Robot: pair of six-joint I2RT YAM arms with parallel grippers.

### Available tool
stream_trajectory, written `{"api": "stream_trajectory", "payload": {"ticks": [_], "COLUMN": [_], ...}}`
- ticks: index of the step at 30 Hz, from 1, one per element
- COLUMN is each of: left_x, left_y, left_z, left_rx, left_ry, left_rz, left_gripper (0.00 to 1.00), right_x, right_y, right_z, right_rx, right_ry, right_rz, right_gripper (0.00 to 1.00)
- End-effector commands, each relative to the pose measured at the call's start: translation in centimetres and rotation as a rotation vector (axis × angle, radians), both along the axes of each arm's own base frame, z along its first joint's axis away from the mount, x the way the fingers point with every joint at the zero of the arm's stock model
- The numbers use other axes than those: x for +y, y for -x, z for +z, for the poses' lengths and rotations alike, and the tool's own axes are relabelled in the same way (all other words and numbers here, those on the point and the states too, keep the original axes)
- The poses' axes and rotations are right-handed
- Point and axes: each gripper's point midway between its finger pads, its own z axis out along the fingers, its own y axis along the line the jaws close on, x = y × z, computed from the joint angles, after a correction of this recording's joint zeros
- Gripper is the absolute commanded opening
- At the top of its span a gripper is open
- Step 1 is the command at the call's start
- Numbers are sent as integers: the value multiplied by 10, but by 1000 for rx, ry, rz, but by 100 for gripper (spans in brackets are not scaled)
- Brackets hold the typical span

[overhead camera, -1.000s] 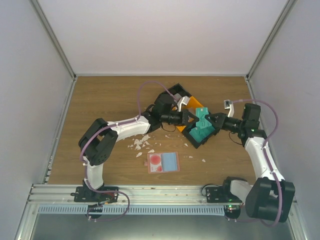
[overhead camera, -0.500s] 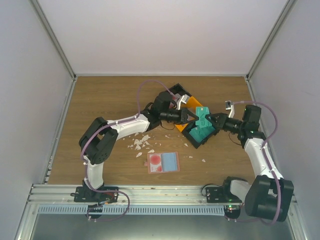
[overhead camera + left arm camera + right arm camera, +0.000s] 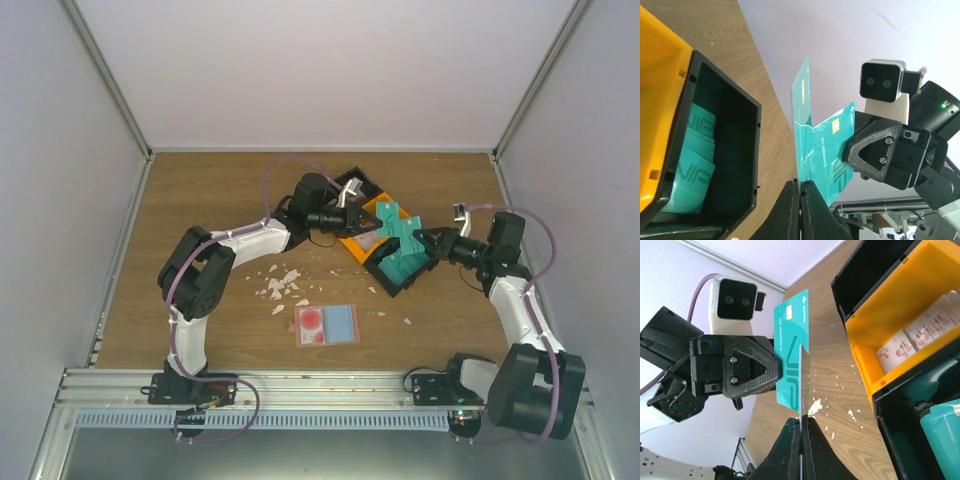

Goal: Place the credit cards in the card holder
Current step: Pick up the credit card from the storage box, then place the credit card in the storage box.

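Observation:
Each gripper is shut on one teal-green credit card, held roughly flat above the bins, and the two cards overlap. My left gripper pinches its card; in the left wrist view the fingers clamp that card's edge. My right gripper pinches the other card, seen edge-on in the right wrist view. More teal cards lie in a black bin. The card holder lies open and flat on the table near the front, with a red circle and a light-blue panel inside.
An orange bin holds white cards with red markings. Another black bin stands behind it. White crumbs are scattered left of the card holder. Grey walls enclose the table.
My left gripper has drawn back to the left with its teal card, sliding it partly off the right gripper's card. The right gripper has barely moved.

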Motion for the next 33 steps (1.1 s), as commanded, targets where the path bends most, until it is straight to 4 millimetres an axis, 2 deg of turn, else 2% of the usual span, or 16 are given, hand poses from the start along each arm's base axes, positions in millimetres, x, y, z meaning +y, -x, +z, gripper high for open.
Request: {"api": "stream_trajectory", "payload": {"ticks": [1, 6, 10, 17, 19, 23, 26, 29, 33], "left_x": [1, 20, 45, 90, 101, 124, 137, 146, 156], "left_y": [-6, -8, -4, 22, 30, 48, 62, 75, 92], "left_z": [-8, -13, -14, -20, -21, -28, -42, -51, -62], "left_rx": [-46, -108, -153, -173, -181, -183, -163, -154, -119], "left_ry": [-48, -154, -249, -364, -384, -431, -472, -495, -479], "left_rz": [23, 109, 192, 280, 295, 320, 319, 300, 302], "left_gripper": [0, 0, 0, 0, 0, 0, 0, 0, 0], "right_x": [-2, -24, -26, -9, -10, 5, 17, 15, 19], "right_y": [-3, -12, -11, -9, -11, -10, -9, -11, -12], "right_z": [-1, -29, -46, -80, -88, -98, -109, -119, -120], "right_rx": [7, 94, 148, 233, 255, 273, 294, 321, 316], "right_ry": [19, 198, 331, 564, 652, 724, 769, 858, 891], "right_rz": [5, -127, -169, -137, -147, -112, -74, -77, -87], "right_gripper": [0, 1, 0, 1, 1, 2, 2, 2, 2]}}
